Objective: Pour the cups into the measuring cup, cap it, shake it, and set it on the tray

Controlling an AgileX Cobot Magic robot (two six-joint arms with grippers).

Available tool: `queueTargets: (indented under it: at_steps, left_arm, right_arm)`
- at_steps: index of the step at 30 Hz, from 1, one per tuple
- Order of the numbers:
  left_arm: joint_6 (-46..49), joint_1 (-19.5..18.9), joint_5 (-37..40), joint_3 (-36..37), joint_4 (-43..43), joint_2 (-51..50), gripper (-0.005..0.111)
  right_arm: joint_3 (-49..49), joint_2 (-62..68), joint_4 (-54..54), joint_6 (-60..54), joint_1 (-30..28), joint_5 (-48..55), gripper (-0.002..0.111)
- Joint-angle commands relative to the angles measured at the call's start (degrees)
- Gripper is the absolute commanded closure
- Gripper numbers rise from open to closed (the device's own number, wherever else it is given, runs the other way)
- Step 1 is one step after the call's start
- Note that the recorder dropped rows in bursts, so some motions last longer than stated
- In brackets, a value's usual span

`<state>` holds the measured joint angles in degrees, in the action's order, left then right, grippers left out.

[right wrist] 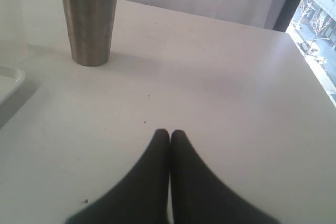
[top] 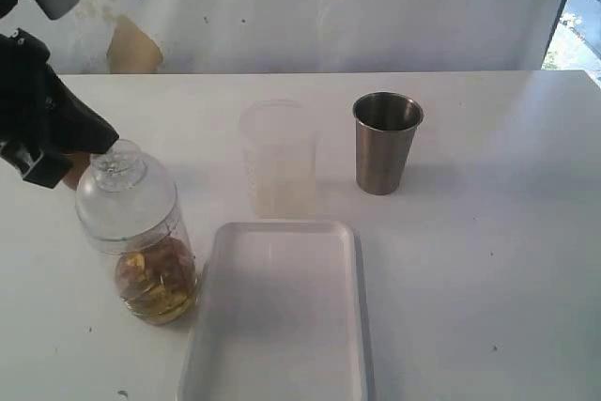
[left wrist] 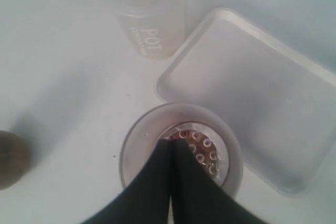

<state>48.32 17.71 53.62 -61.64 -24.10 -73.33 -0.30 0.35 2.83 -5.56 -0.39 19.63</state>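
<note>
The measuring cup [top: 141, 232], clear with a domed strainer cap and brown-yellow contents at its bottom, stands left of the white tray [top: 282, 326]. My left gripper [top: 105, 133] hovers shut right over the cap, holding nothing; whether it touches I cannot tell. In the left wrist view the shut left gripper [left wrist: 170, 142] covers part of the measuring cup's [left wrist: 137, 142] perforated top. The wooden cup [top: 71, 174] peeks out behind that gripper. The steel tumbler [top: 385, 143] stands at the back right. My right gripper [right wrist: 169, 132] is shut and empty over bare table, short of the tumbler [right wrist: 89, 19].
A frosted translucent beaker [top: 277, 157] stands behind the tray, between the measuring cup and the tumbler. The left wrist view shows that beaker [left wrist: 149, 19], the tray [left wrist: 252, 114] and the wooden cup [left wrist: 8, 158]. The tray's corner [right wrist: 8, 85] shows in the right wrist view.
</note>
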Motion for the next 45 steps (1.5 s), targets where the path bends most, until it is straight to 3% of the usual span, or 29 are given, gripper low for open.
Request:
queueTargets:
  at_steps: [1,15,22,24,33,38,45]
  left_arm:
    - [-1.4,0.1,4.5,1.0,5.1,-1.0,0.107]
    - [1.6,0.1,3.7,1.0,-1.3,-1.0,0.107]
    - [2.8,0.1,0.6,1.0,-3.8,1.7,0.063]
    - [3.0,0.1,0.6,1.0,-4.2,2.0,0.058]
    - [2.9,0.1,-2.6,0.9,-4.9,7.8,0.057]
    - [-4.7,0.1,-5.6,1.0,-3.7,17.0,0.057]
    - [-8.7,0.1,-9.8,1.0,-4.2,18.4,0.057]
  right_arm:
    - [0.3,-0.4,0.0,2.3,-0.3,0.0,0.108]
    - [0.3,-0.4,0.0,2.8,-0.3,0.0,0.108]
    - [0.3,-0.4,-0.1,2.8,-0.3,0.0,0.108]
    - [0.3,-0.4,-0.1,2.8,-0.3,0.0,0.108]
    - [0.3,-0.4,-0.1,2.8,-0.3,0.0,0.108]
    - [0.3,-0.4,-0.1,2.8,-0.3,0.0,0.108]
    - [0.3,-0.4,-0.1,2.8,-0.3,0.0,0.108]
